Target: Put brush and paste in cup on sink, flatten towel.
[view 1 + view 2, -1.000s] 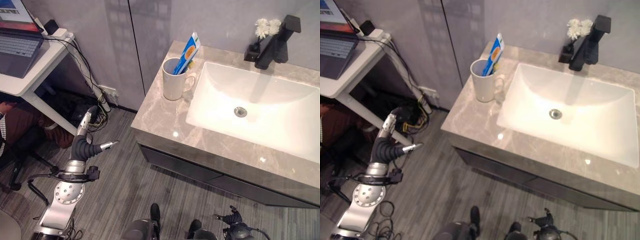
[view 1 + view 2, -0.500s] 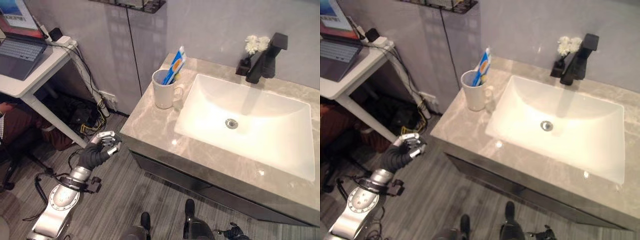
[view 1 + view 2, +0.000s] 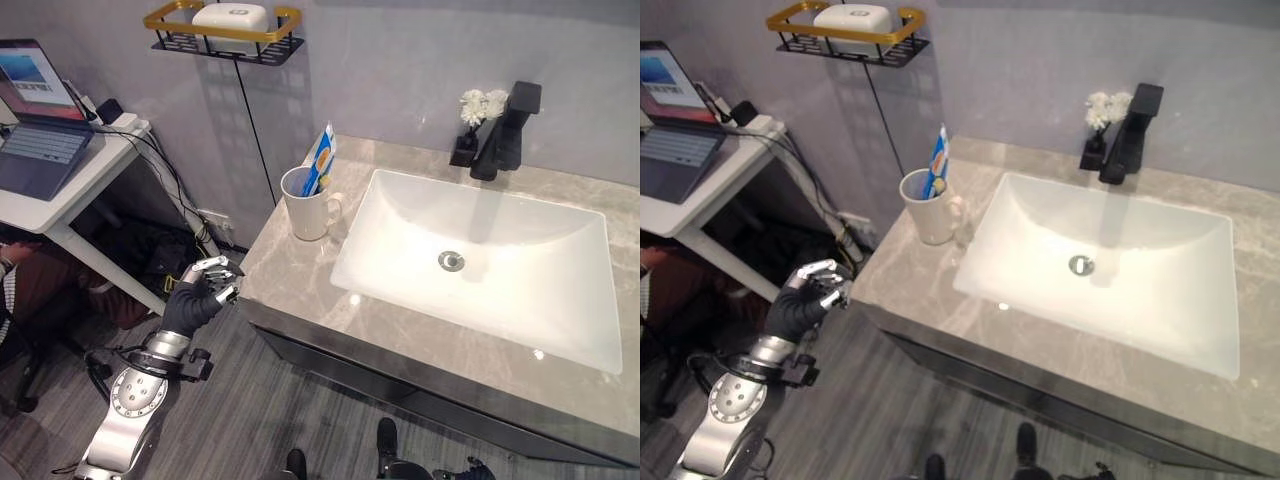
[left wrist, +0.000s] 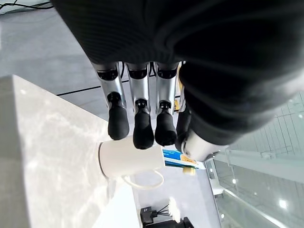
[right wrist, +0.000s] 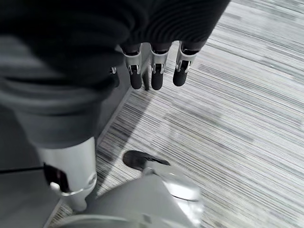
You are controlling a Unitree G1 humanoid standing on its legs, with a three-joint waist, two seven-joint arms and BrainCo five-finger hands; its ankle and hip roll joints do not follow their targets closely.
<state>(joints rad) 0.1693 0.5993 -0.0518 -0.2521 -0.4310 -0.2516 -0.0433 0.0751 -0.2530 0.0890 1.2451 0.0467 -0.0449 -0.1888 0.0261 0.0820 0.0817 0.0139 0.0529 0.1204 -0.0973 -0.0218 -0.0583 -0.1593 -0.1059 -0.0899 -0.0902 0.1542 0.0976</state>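
Laptop (image 3: 38, 140) sits open on a white side table (image 3: 70, 205) at the far left, with a power strip and cables (image 3: 165, 170) trailing down to the grey wood-look floor (image 3: 250, 420). Next over, the left hand (image 3: 205, 290) hangs above that floor just off the tabletop's left edge, empty, fingers loosely bent and gripping nothing; its wrist view shows the dark tips lined up with air between them and the mug. Up on the wall there's a gold-rimmed wire shelf (image 3: 222, 28) with a white box on it.

Then the marble tabletop (image 3: 290, 290), with a bare strip along its left and front edges. The white cup (image 3: 305, 203) stands near the back left corner, just beside the basin, handle toward the sink (image 3: 480, 260), and the blue toothpaste tube (image 3: 320, 160) sticks up out of it, leaning back. A brush is in there too. Right of that, the white basin takes up most of the top, with a black faucet (image 3: 505, 130) and small white flowers (image 3: 478, 103) at the back.

The right hand (image 5: 154, 71) shows in its own wrist view, over the floor, fingers relaxed and holding nothing.
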